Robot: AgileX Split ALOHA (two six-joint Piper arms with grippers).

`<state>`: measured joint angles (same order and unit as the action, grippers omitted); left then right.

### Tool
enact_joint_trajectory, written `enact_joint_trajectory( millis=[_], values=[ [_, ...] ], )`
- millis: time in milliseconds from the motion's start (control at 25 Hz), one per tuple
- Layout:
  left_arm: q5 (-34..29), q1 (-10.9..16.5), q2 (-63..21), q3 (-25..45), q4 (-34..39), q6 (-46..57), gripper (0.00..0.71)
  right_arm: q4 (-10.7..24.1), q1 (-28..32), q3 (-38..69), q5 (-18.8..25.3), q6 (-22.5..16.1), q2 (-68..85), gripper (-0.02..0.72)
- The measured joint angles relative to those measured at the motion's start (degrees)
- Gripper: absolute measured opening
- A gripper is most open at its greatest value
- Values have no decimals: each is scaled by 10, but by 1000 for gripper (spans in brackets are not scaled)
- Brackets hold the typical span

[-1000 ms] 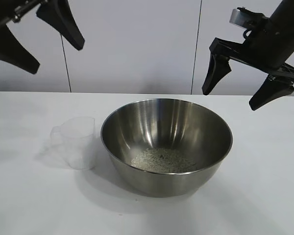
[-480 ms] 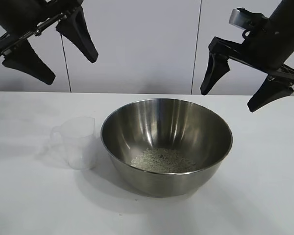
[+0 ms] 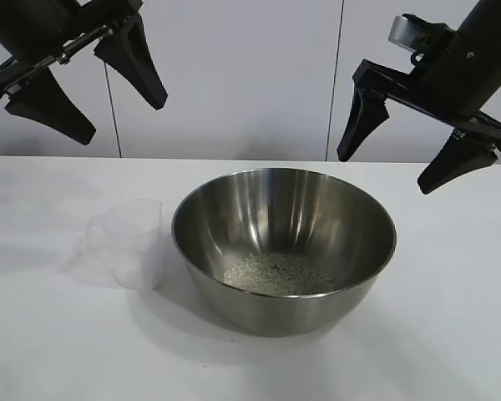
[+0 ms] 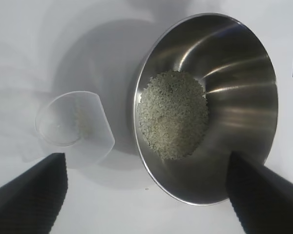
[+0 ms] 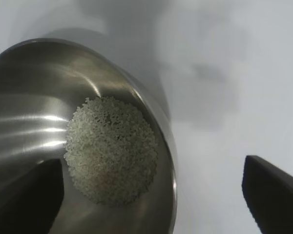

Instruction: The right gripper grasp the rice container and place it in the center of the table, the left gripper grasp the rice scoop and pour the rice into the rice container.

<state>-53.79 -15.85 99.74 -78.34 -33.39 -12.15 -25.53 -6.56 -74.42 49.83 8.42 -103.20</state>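
Hovering released: 2 end effectors, left (image 3: 82, 92) and right (image 3: 390, 156), above 1 rice container (image 3: 284, 242), 1 rice scoop (image 3: 130, 242).

Both arms up, both hands empty and spread wide.

The left hand (image 3: 88, 92) hangs high at the left, angled down and inward, its two pointed black fingers (image 3: 134, 58) splayed apart with nothing between them. Over on the right, the right hand (image 3: 397, 154) hovers at much the same height, tilted steeply downward, fingers (image 3: 355, 125) just as wide and gripping nothing.
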Motion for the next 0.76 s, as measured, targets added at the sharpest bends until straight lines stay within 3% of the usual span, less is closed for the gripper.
enact_joint_trajectory(
  millis=[760],
  values=[
    [17, 0, 0, 0, 0, -1, 636, -18, 0, 0, 1, 0, 0, 683]
  ],
)
